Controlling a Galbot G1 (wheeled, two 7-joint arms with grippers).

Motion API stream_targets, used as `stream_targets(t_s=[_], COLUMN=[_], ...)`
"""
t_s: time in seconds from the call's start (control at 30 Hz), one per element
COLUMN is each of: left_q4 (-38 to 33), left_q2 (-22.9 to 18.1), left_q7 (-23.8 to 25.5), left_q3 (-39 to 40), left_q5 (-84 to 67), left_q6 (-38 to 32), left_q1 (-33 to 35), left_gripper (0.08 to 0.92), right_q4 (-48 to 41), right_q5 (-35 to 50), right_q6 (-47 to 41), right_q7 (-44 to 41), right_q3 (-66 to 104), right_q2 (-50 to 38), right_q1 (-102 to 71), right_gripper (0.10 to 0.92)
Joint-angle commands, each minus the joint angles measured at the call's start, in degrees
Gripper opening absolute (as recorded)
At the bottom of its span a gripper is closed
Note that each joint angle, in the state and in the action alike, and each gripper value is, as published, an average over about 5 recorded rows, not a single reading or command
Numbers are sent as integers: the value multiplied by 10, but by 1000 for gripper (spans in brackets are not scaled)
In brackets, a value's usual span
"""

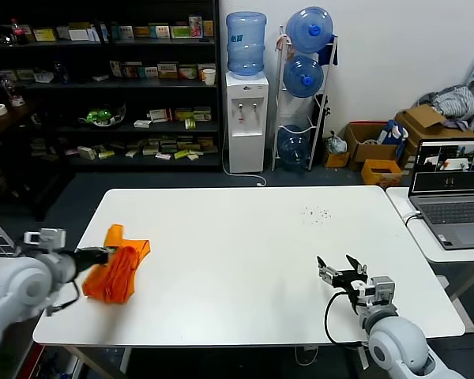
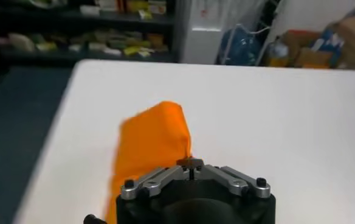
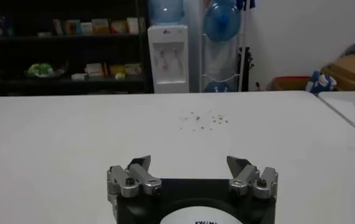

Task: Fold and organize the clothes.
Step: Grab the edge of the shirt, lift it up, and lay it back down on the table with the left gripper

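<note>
The orange T-shirt (image 1: 120, 270) lies bunched in a crumpled heap about midway between the counter's (image 1: 245, 237) front and back, near the left edge, with one part raised toward the back. In the left wrist view the shirt (image 2: 152, 146) rises as a fold right in front of the fingers. The left hand (image 1: 104, 254) reaches in from the left at the shirt's left side, its fingers pinched fully together on the orange cloth. The right hand (image 1: 341, 267) sits well apart from the shirt, low over the counter's front right area, fingers spread wide with nothing between them; the right wrist view shows the same, the right hand (image 3: 192, 165) above bare white counter. A scatter of small dark specks (image 1: 316, 212) marks the counter toward the back right. A laptop (image 1: 452, 193) stands open on a second white table to the right.
</note>
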Motion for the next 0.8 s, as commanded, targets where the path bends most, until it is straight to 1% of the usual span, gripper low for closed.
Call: stream_targets(t_s=[0.03,0.1,0.23,0.33,0.43,0.6,0.8], left_q4=[6,48,129,174,191,190,194], left_q2=[-346,-395,-478,-523,-539,-541,-553], left_q7=[-159,-157,-151,-144,-141,-148,-153], left_q3=[225,253,292,304,310,316,316], left_q5=[-155,-139,-91,-49,-29,-22,-5], left_q6=[-17,-22,-28,-29,-30,-34,-39], left_q1=[-178,-207,-249,-263,-264,-257,-253], left_gripper=[90,90,90,90,90,90,90], right_q4=[19,26,31,32,33,28,24], right_q5=[-11,-12,-13,-12,-10,-7,-4], right_q6=[-13,-16,-16,-15,-15,-14,-14], right_q7=[20,24,26,26,27,26,26], right_q3=[49,62,74,78,79,76,67], right_q2=[15,21,27,28,26,24,23], right_q1=[-53,-67,-83,-87,-86,-79,-68], right_gripper=[823,823,823,823,823,823,823])
